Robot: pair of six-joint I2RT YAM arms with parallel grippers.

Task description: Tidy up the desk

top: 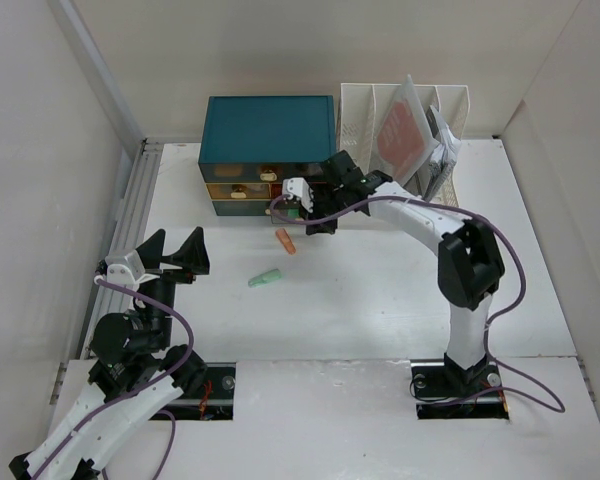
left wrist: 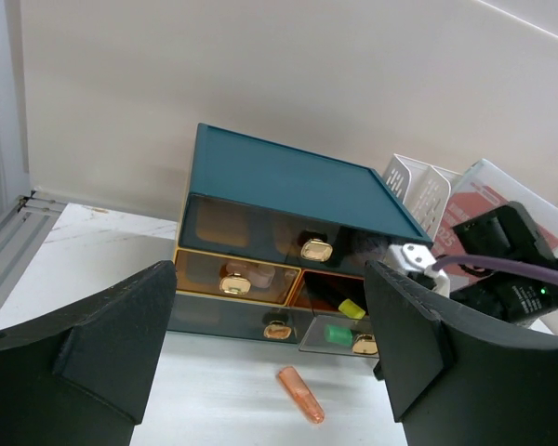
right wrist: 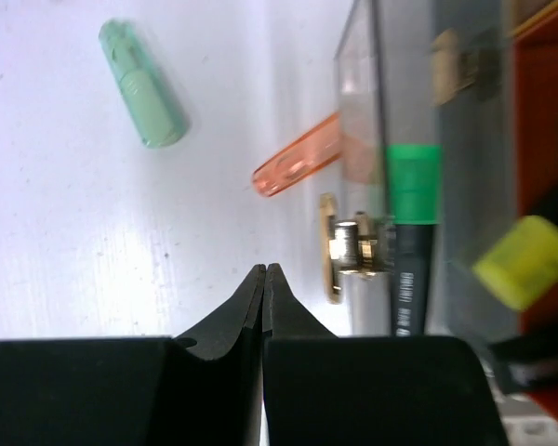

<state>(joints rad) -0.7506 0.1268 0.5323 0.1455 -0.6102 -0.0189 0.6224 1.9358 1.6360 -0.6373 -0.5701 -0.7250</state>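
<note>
The white desk [top: 380,300] carries a teal drawer box [top: 270,150] at the back. An orange cap [top: 286,241] and a pale green cap [top: 264,279] lie loose in front of it. My right gripper [top: 313,222] is at the box's lower right drawer. In the right wrist view it [right wrist: 264,270] is shut on nothing, its tips just left of the drawer's gold knob [right wrist: 333,249]. That drawer stands slightly pulled out with a green-capped marker [right wrist: 414,186] inside. My left gripper [top: 173,252] hovers open at the left, facing the box; the orange cap [left wrist: 300,394] shows between its fingers.
A white slotted file rack [top: 405,125] with papers stands right of the drawer box. A yellow-capped marker [left wrist: 352,308] lies in the orange drawer above. A metal rail [top: 120,230] runs along the desk's left edge, with walls around it.
</note>
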